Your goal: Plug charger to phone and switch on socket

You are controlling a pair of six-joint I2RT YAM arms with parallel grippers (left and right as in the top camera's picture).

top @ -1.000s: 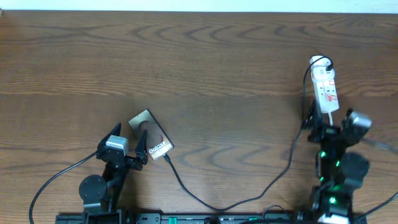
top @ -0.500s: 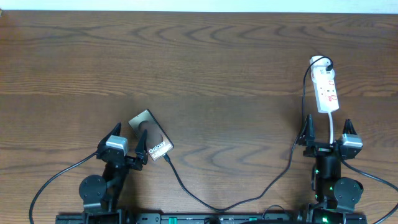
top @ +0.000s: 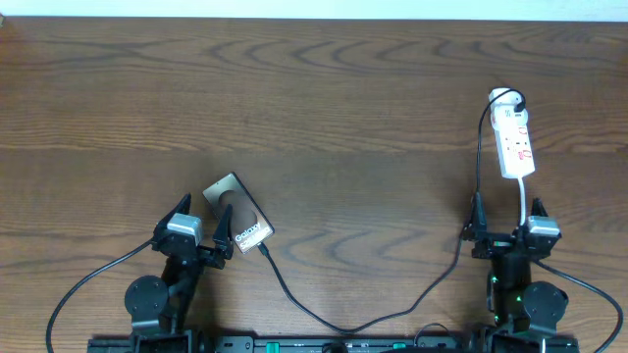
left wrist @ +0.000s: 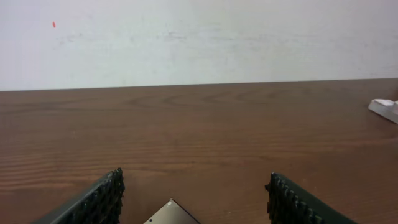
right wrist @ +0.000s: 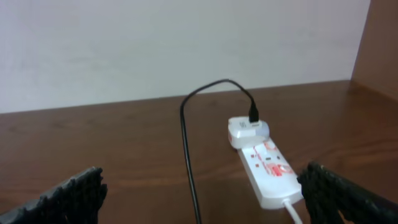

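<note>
The phone lies flat and skewed at the near left, "Galaxy" lettering up. My left gripper stands open just left of it, its right finger over the phone's edge. In the left wrist view one phone corner shows low between the fingers of the left gripper. The charger cable runs from the phone's near end in a loop along the front and up to the socket at the far right. My right gripper is open, short of the socket, holding nothing; the charger cable passes beneath it.
A white adapter sits at the socket's far end with the cable plugged into it. The socket's white cord trails toward the right arm. A pale wall stands behind the table's far edge. A wooden panel rises at far right.
My right arm has drawn back from the socket toward the near edge, its gripper still open. The left arm, phone and cable have not moved.
</note>
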